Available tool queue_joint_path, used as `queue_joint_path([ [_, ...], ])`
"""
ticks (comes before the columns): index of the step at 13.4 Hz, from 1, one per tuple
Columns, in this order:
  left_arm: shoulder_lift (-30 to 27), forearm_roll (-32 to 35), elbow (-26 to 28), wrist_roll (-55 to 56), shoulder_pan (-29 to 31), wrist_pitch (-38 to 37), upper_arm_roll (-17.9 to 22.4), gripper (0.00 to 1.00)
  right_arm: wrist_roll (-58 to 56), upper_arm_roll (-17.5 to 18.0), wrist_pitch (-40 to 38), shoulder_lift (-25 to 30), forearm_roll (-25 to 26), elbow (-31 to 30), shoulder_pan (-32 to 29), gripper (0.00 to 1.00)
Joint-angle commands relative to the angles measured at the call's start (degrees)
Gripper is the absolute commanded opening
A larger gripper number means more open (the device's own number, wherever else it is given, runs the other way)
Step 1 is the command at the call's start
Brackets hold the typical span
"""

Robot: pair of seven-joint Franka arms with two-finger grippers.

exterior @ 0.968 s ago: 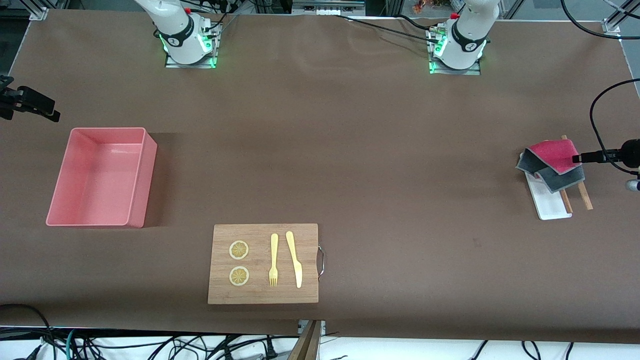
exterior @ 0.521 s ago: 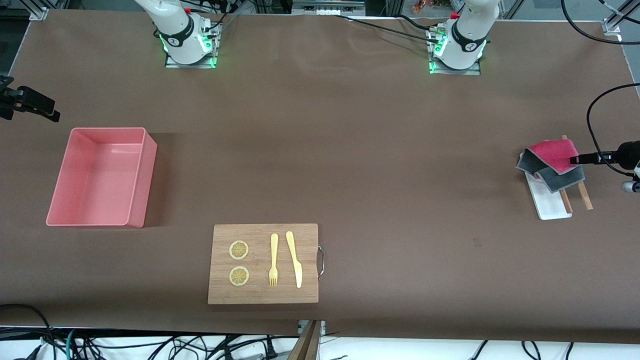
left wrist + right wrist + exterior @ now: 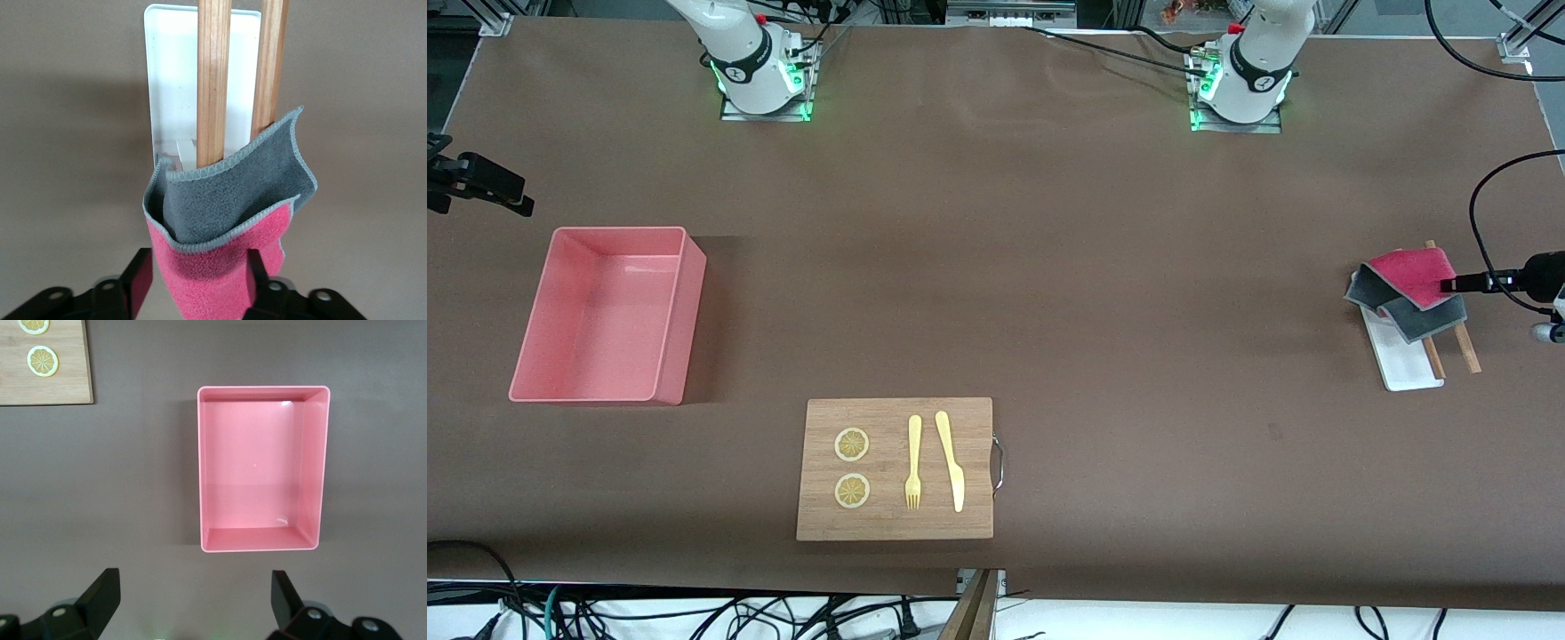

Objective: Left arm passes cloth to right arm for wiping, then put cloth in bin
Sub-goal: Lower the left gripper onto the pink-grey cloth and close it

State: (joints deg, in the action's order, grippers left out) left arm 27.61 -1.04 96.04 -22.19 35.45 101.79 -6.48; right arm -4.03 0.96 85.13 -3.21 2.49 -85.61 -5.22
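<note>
Left wrist view, left gripper [image 3: 197, 273] fingers flanking cloth [image 3: 223, 227], contact unclear, right gripper [image 3: 193, 597] spread wide, waiting.

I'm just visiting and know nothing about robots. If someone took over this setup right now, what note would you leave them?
Left gripper: fingers either side of the cloth, which drapes over two wooden sticks on a white tray at the left arm's end; not lifted yet.
Right gripper: open, empty, waiting above the bin.
Done: nothing yet.
Left: lift cloth, hand to right arm, wipe, drop cloth in bin.
</note>
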Motion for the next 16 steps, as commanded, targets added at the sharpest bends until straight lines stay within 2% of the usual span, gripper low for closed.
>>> queue_joint_path([
  [1,0.77,-1.07,-1.47,-1.46,0.41,-0.19,-0.38,0.58,-1.24,0.19,0.39,0.48,-1.08,-0.26,-0.67,1.0],
  [2,0.77,-1.07,-1.38,-1.46,0.41,-0.19,-0.38,0.55,-1.24,0.19,0.47,0.48,-1.08,-0.26,-0.67,1.0],
  [4,0.77,-1.07,-1.38,-1.46,0.41,-0.19,-0.38,0.38,-1.33,0.19,0.47,0.48,-1.08,-0.26,-0.67,1.0],
  [9,0.69,-1.07,-1.47,-1.54,0.41,-0.27,-0.38,0.3,-1.33,0.19,0.47,0.48,-1.08,-0.26,-0.67,1.0],
  [13,0.69,-0.99,-1.64,-3.13,0.41,-0.27,-0.38,0.01,-1.33,0.19,0.39,0.48,-1.08,-0.26,-0.67,1.0],
  [16,0.69,-0.98,-1.73,-3.91,0.41,-0.28,-0.38,0.0,-1.33,0.19,0.39,0.48,-1.08,-0.26,-0.67,1.0],
])
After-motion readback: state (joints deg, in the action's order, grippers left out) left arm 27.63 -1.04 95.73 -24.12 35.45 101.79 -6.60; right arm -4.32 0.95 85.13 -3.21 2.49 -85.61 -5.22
